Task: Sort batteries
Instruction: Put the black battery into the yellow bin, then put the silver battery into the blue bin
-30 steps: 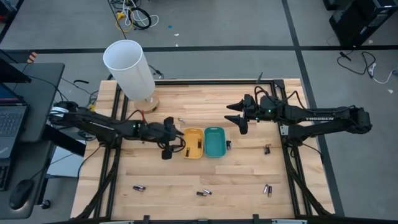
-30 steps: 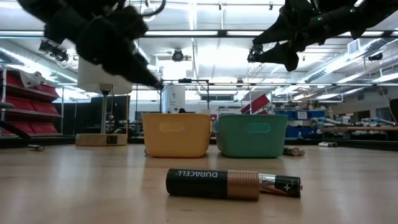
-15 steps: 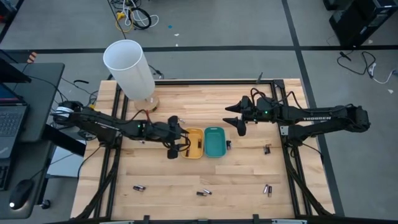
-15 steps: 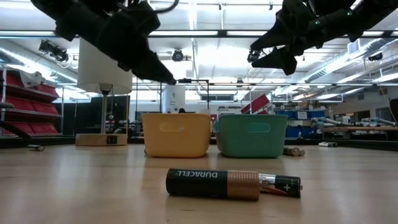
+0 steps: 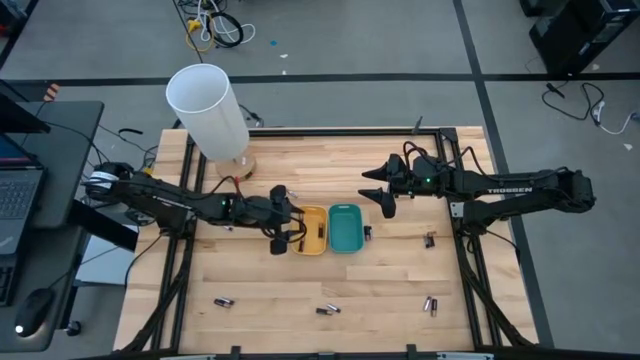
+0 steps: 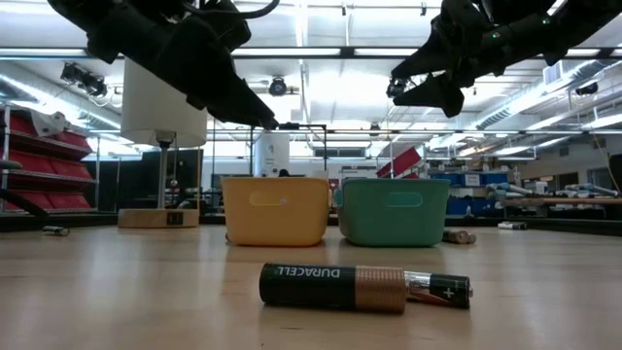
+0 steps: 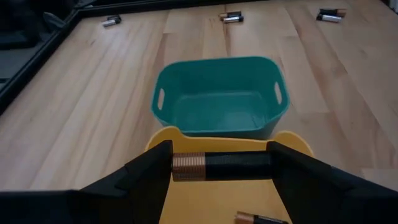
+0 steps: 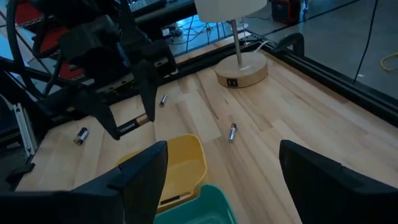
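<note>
My left gripper [image 5: 284, 237] is shut on a black-and-copper battery [image 7: 221, 167] and hangs over the left end of the yellow tray [image 5: 311, 230]. Another battery [image 7: 261, 219] lies inside that tray. The teal tray [image 5: 345, 228] stands right beside it, touching its right side. My right gripper [image 5: 378, 195] is open and hovers above the table just beyond the teal tray. Loose batteries lie flat on the wood: [image 5: 222, 301], [image 5: 328, 309], [image 5: 431, 304], [image 5: 430, 240], [image 5: 292, 193]. One lies close to the low camera [image 6: 364, 288]. My left gripper pinches the battery between its two fingers [image 7: 149, 171], one finger on each end, so the cell [image 7: 186, 167] lies crosswise between them. The fingers slant down from the table's left. The battery is lifted clear and lies level above the yellow tray.
A lamp with a white shade [image 5: 207, 110] stands on its round base [image 5: 240, 165] at the far left of the table. A laptop [image 5: 20, 190] sits off the table's left edge. Bare wood lies between the trays and the near edge.
My left gripper, with the battery in it, has moved toward the table's right until it hangs over the yellow tray's left end, then stayed there. My right gripper has barely moved. The trays and loose batteries have kept still.
</note>
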`<state>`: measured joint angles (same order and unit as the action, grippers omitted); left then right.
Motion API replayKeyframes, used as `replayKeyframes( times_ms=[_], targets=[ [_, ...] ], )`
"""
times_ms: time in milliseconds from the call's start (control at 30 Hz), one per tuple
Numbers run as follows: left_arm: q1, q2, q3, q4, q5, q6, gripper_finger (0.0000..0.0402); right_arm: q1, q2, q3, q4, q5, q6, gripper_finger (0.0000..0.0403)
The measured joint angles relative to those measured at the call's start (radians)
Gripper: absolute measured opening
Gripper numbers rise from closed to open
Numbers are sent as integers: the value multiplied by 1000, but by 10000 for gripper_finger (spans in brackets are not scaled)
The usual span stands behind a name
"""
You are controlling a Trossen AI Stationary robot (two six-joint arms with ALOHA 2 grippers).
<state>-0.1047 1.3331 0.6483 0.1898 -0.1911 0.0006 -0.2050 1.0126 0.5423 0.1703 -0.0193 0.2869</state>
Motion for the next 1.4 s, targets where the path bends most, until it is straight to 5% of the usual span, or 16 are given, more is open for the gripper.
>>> replayKeyframes(
  times_ms=[467, 733, 1067, 1400],
  targets=[
    [-1, 13, 0, -4, -16, -24, 275, 0, 0, -1, -1, 0, 10, 293],
    [25, 56, 0, 0, 43, -107, 325, 0, 0, -2, -5, 0, 10, 293],
    [92, 58, 80, 1, -83, -141, 330, 0, 0, -2, -7, 0, 10, 293],
    [232, 58, 233, -361, 33, -22, 294, 0, 0, -2, -11, 0, 8, 293]
  ],
)
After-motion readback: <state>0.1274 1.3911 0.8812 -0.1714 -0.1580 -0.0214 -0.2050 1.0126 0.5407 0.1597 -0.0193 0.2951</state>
